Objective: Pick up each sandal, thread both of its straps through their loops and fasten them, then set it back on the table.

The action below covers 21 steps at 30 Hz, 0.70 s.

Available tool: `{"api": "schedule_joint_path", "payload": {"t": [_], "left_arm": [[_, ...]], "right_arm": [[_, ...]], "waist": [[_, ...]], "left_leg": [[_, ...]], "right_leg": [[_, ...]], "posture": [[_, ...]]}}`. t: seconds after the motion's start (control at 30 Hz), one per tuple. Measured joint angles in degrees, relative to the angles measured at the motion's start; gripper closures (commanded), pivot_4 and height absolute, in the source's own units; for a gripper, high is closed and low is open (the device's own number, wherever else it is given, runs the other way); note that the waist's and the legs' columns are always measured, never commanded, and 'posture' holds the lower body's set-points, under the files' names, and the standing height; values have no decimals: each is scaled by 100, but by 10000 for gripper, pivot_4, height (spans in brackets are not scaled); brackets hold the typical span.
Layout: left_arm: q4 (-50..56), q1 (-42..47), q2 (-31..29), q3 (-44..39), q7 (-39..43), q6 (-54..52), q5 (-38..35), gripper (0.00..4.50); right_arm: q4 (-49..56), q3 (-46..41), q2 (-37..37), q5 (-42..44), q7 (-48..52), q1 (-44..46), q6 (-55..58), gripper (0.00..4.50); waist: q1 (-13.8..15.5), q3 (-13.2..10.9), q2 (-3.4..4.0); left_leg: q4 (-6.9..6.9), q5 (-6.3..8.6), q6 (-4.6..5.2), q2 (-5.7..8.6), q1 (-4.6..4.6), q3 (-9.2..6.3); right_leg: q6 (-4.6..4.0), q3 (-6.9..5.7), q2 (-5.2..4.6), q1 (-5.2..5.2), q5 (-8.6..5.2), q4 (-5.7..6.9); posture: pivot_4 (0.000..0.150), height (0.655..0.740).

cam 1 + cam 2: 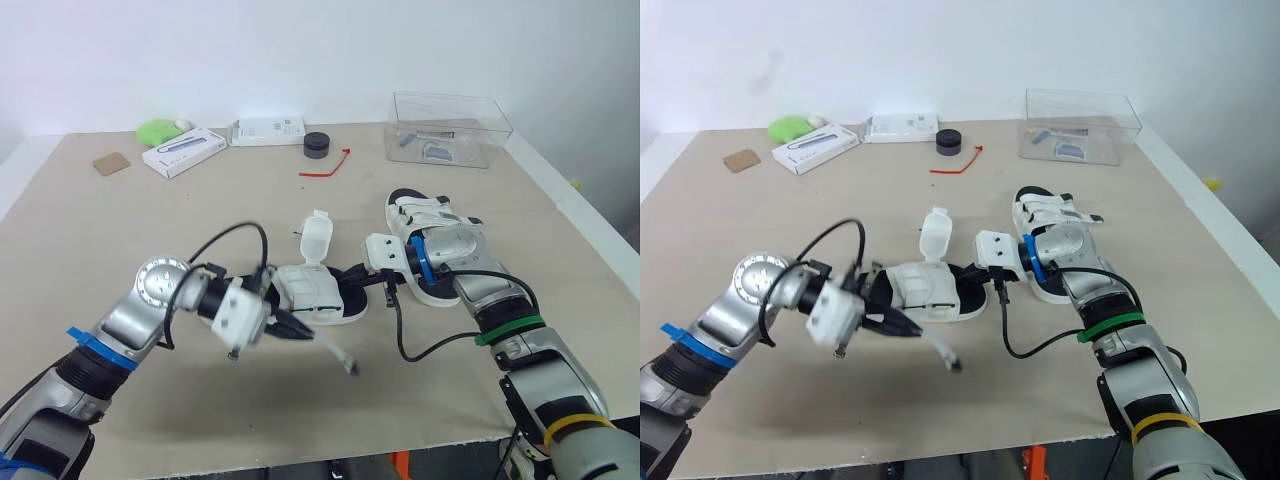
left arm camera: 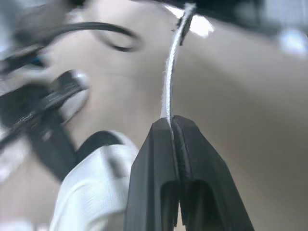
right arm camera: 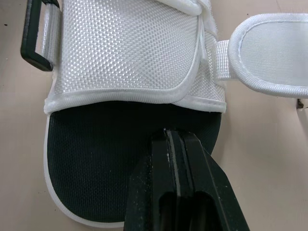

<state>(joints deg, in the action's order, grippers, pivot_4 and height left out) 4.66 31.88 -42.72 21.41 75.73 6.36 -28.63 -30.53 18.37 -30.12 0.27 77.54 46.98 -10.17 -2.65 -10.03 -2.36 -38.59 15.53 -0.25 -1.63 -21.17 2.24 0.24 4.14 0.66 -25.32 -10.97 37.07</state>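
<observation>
My left gripper has its fingers pressed tight on a thin white loose strap. The strap runs on past my fingertips toward 5 o'clock, and its dark-tipped end hangs low over the table.

It belongs to the near sandal, which lies about mid-table, white mesh upper over a black footbed. That sandal's other strap stands upright at its 12 o'clock side, unfastened.

My right gripper comes in from 3 o'clock with its fingers pressed together and nothing between them. The tips are down at the bare black footbed, just short of the mesh band; a black loop shows at the band's edge.

The second sandal sits at 2 o'clock of the first, partly behind my right wrist.

Along the far edge, from 10 to 1 o'clock, are a cardboard scrap, a green object, two white boxes, a black puck, a red tie and a clear bin.
</observation>
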Motion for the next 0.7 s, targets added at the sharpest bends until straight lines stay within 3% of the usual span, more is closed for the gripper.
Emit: {"api": "schedule_joint_path", "payload": {"t": [0.1,0.33,0.7], "left_arm": [[102,106,-31,-409,-173,-1803,-966,44595],[-214,223,446,-1012,-826,-3720,-1696,44595],[-945,134,1009,-1784,-1546,-4375,-1659,44595]], "right_arm": [[-2,0,0,-1,-3,0,0,45000],[-2,0,-21,-4,-10,1,8,45000],[-1,0,-33,-5,-10,1,27,45000]], "waist": [[-5,0,0],[-2,0,0],[-2,0,0]], "left_leg": [[0,0,0,2,1,-3],[-1,0,-1,5,0,-9],[0,-1,-4,8,-1,-8]], "right_leg": [[-3,-3,4,0,-2,0],[-5,-9,4,0,-3,2],[-5,-4,0,0,-1,1]], "posture": [[1500,7400],[1500,7400],[1500,7400]]}}
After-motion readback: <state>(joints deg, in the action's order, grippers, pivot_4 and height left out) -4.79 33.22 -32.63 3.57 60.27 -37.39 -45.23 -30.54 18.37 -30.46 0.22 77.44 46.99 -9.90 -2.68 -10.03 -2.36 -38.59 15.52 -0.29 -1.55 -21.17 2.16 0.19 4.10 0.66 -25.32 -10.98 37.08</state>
